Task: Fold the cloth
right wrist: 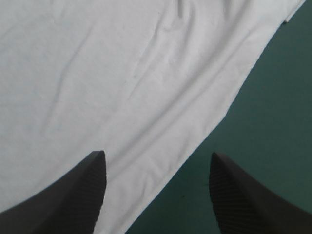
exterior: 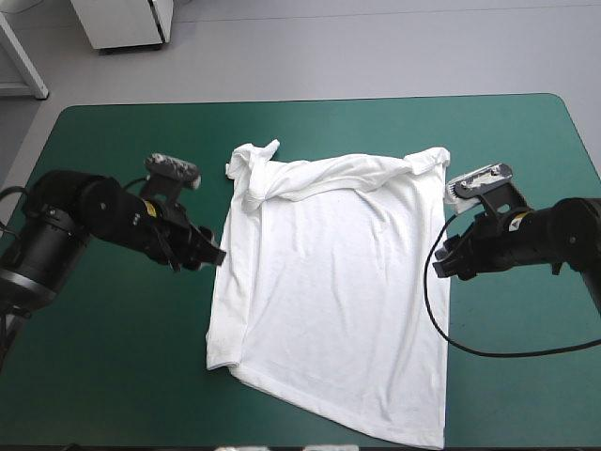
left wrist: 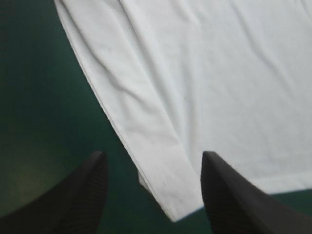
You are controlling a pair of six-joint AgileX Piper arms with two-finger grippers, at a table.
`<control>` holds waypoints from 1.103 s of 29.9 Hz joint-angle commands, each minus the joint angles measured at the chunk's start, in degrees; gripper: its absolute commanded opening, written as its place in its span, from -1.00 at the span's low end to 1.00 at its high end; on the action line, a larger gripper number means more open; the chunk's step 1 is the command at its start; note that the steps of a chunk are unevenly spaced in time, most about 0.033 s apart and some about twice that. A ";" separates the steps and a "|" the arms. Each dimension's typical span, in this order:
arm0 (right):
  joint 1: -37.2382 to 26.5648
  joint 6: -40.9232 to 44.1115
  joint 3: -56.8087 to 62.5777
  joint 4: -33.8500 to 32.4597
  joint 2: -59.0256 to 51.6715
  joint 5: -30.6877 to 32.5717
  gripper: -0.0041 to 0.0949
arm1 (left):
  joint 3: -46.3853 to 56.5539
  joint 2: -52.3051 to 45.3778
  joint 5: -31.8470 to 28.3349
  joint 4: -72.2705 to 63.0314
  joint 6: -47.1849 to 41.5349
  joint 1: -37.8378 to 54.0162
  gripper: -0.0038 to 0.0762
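The white T-shirt (exterior: 329, 291) lies spread nearly flat in the middle of the teal-green table, collar end toward the far edge, both sleeves rumpled and folded inward. My left gripper (exterior: 214, 254) moves high above the shirt's left side edge, open; in the left wrist view the T-shirt (left wrist: 204, 87) has its side edge and a corner between the black fingers (left wrist: 85, 195) of the left gripper (left wrist: 153, 168). My right gripper (exterior: 441, 261) hovers high above the shirt's right side edge, open. In the right wrist view the right gripper (right wrist: 156, 168) is above the side edge of the T-shirt (right wrist: 112, 83).
Bare teal-green cover (exterior: 113, 376) surrounds the shirt on both sides and toward the far edge. The shirt's hem reaches close to the table's near edge (exterior: 394, 437). A white cabinet (exterior: 127, 23) stands beyond the far left corner.
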 commanded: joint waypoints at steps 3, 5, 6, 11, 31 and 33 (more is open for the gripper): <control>0.40 1.00 1.75 -1.76 -3.98 -1.49 0.25 | 10.72 -2.98 1.87 -0.10 1.97 -6.17 0.15; 0.40 1.00 2.65 -1.76 -4.38 -1.49 0.25 | 14.35 -2.98 1.08 0.48 2.47 -7.72 0.15; 0.40 1.00 2.80 -1.76 -4.49 -1.49 0.25 | 16.21 -3.02 -0.01 1.07 2.47 -8.34 0.15; 0.40 1.00 3.21 -1.76 -4.49 -1.88 0.25 | 22.33 -3.02 -6.34 0.47 2.47 -8.64 0.15; 4.10 -1.10 3.93 -6.99 -4.38 5.07 0.25 | 31.04 3.36 -15.75 -2.43 5.27 -8.91 0.14; 6.83 -0.82 5.13 -9.77 -4.50 6.89 0.25 | 31.04 4.05 -16.51 -3.72 5.84 -8.91 0.10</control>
